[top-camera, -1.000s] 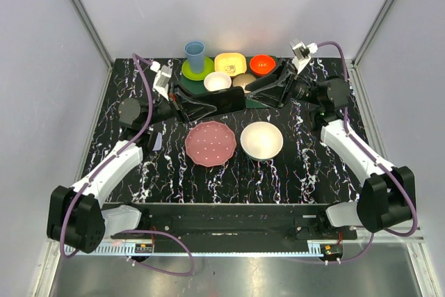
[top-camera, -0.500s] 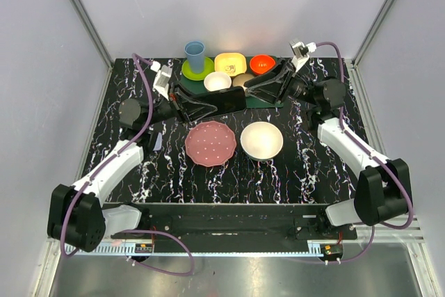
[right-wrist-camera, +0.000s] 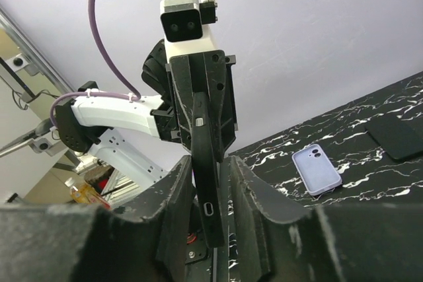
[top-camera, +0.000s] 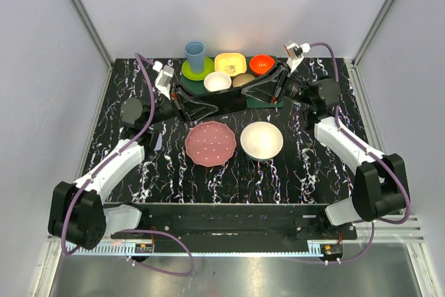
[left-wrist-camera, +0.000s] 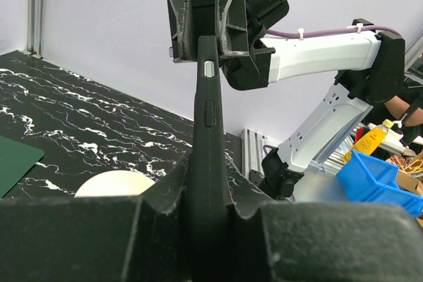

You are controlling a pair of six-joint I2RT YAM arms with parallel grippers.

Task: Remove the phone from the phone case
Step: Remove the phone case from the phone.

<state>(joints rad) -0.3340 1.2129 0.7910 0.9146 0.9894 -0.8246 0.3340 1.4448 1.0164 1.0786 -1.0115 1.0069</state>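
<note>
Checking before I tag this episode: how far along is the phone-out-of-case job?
Not done yet: the phone is still in its case. In hand: the left gripper is shut on one end of the phone, held in the air; the right gripper straddles the other end, grip unclear. Left: pulling the phone out of its case.

Bright, even light falls from above on the black white-veined table [top-camera: 174, 172], leaving only soft, short shadows, and a warm glare patch shows on the metal surface in front of the table. In the wrist views the left end effector [left-wrist-camera: 208, 160] and the right end effector [right-wrist-camera: 208, 160] spread dark and blurred along the bottom edge. The blue plastic bin [left-wrist-camera: 377, 179] at the right is out of focus.
</note>
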